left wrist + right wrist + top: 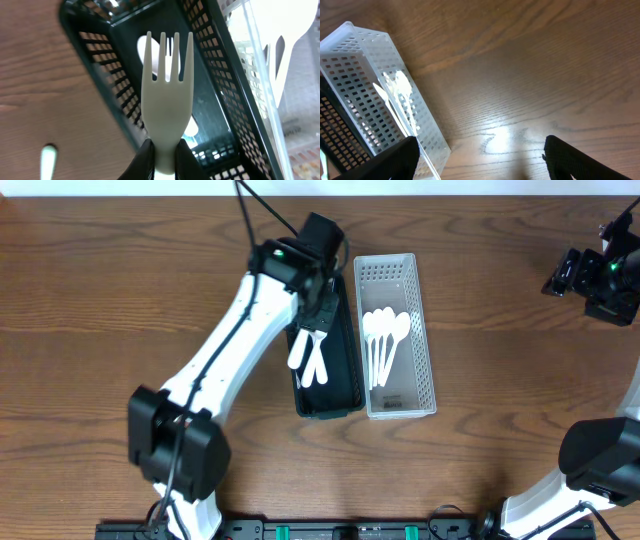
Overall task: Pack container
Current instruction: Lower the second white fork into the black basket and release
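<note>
Over the dark mesh basket point(330, 411) at the middle of the wooden tabletop point(120, 280), the robot's left end effector point(162, 150) holds a white plastic fork point(167, 100) by the neck of its handle, fingers pinched almost fully together on it. The fork hangs above the basket's floor with its tines pointing away from the wrist, and its long axis runs roughly along the basket's own length. From the wrist view the basket lies straight beneath and ahead of the fork, so the drop looks to be a short one, downward. Other white pieces point(192, 129) lie on the floor below. The tines touch nothing.

Touching the dark basket's right side stands a white mesh basket point(385, 275) holding a bunch of white spoons point(385, 330), bowls toward the far end.

The right end effector point(570, 275) sits well apart at the far right edge of the tabletop — fingers spread wide, nothing between them. The left arm is plainly the nearer one, and this placement appears to be its job alone.
</note>
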Controlling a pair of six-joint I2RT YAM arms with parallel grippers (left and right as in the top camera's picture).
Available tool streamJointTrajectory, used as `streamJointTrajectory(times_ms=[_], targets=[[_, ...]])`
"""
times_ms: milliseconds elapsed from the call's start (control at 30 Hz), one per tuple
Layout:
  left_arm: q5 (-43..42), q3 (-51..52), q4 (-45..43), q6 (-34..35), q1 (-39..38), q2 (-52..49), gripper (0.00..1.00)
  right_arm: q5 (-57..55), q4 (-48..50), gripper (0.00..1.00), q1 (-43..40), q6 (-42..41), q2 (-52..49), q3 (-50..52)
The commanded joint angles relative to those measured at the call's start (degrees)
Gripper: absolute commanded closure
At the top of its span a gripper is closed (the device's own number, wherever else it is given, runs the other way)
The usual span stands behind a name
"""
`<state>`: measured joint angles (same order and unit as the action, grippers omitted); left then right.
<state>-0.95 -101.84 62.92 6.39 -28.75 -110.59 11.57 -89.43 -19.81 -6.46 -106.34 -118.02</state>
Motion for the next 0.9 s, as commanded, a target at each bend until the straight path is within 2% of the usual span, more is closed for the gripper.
streamJointTrajectory(times_ms=[0, 500, 733, 767, 800, 867], targets=[[0.00, 0.35, -0.61, 5.29, -0.26, -2.47, 0.94, -0.20, -0.44, 0.17, -0.26, 1.03, 0.28, -1.09], [0.04, 0.35, -3.23, 22.97, -0.37, -7.32, 0.94, -0.17, -0.44, 0.17, -0.26, 1.46, 0.28, -1.09], [0.04, 0.35, -3.10, 24.35, -0.31, -8.81, 0.92, -0.17, -0.57, 0.17, -0.26, 1.46, 0.28, -1.09], [0.07, 0.35, -3.06, 24.35, -0.31, -8.81, 0.83, -0.17, -0.59, 0.17, -0.26, 1.46, 0.28, -1.09], [0.04, 0.35, -3.02, 24.35, -0.31, -8.81, 0.68, -0.17, -0.61, 0.16, -0.26, 1.46, 0.28, -1.09], [0.07, 0.35, -2.91, 24.30, -0.31, -8.81, 0.57, -0.17, -0.61, 0.16, -0.26, 1.46, 0.28, -1.09]])
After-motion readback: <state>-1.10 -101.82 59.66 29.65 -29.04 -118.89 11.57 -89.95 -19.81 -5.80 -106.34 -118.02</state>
